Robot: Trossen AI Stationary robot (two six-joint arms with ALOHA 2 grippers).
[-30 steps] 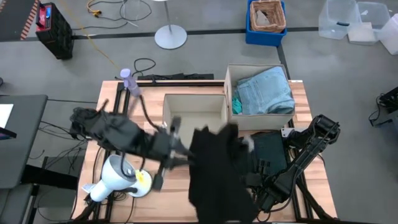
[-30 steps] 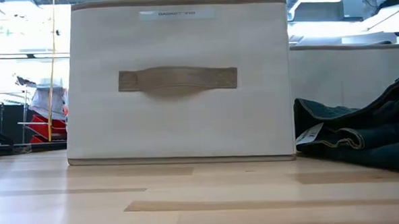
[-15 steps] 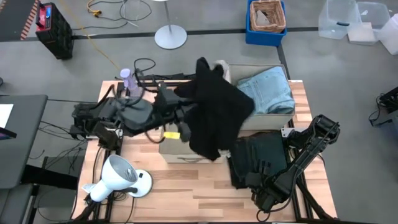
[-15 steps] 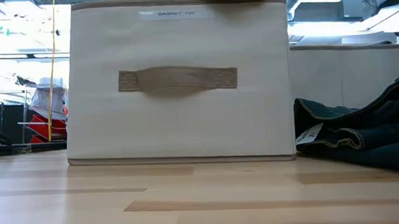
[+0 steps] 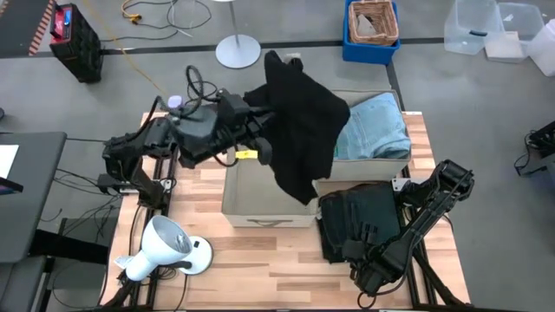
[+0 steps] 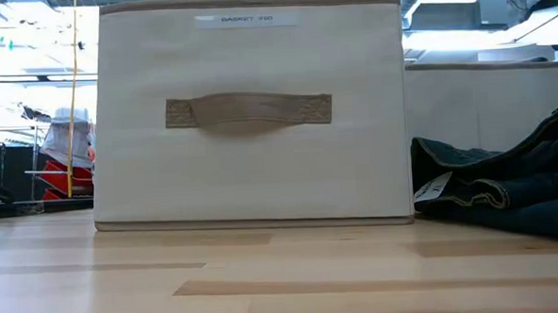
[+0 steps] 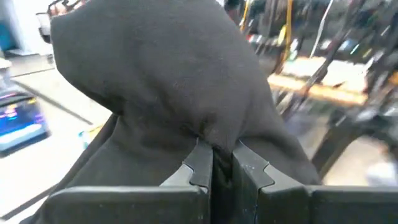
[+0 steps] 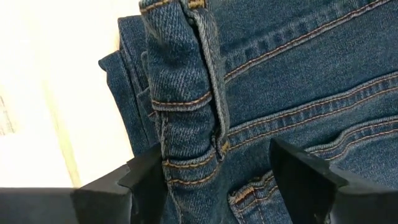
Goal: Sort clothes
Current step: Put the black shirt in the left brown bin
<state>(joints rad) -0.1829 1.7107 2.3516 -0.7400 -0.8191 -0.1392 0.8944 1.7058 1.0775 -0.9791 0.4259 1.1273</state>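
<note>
My left gripper point(image 5: 260, 130) is shut on the black garment point(image 5: 299, 121), high above the far side of the two beige boxes. The garment drapes over the left box point(image 5: 260, 204) and part of the right box point(image 5: 390, 160), where the light blue jeans point(image 5: 377, 126) lie. The teal top is hidden. The dark jeans point(image 5: 360, 212) lie flat on the table at the near right and also show in the low view point(image 6: 507, 189). My right gripper point(image 8: 217, 180) is open over their waistband point(image 8: 186, 124), one finger on either side; I cannot tell whether it touches. My left gripper pinches a bunched fold of the black garment point(image 7: 214, 134) between its two shut fingers point(image 7: 199, 165). The cloth spreads out over and past the fingertips and hides what lies beyond. The garment is lifted clear of the table and hangs slack over the boxes.
The left box's front wall with its handle point(image 6: 249, 111) fills the low view. A white lamp-like device point(image 5: 165, 247) stands at the table's near left. Bare wood point(image 5: 260, 269) shows in front of the boxes. A blue bin point(image 5: 371, 30) and clear tubs point(image 5: 486, 26) stand on the floor beyond.
My left gripper has gone level from the near middle of the table toward the far edge, staying shut. The black garment went with it: already in the air, it was swung level over the boxes and now hangs above them. The dark jeans lie uncovered.
</note>
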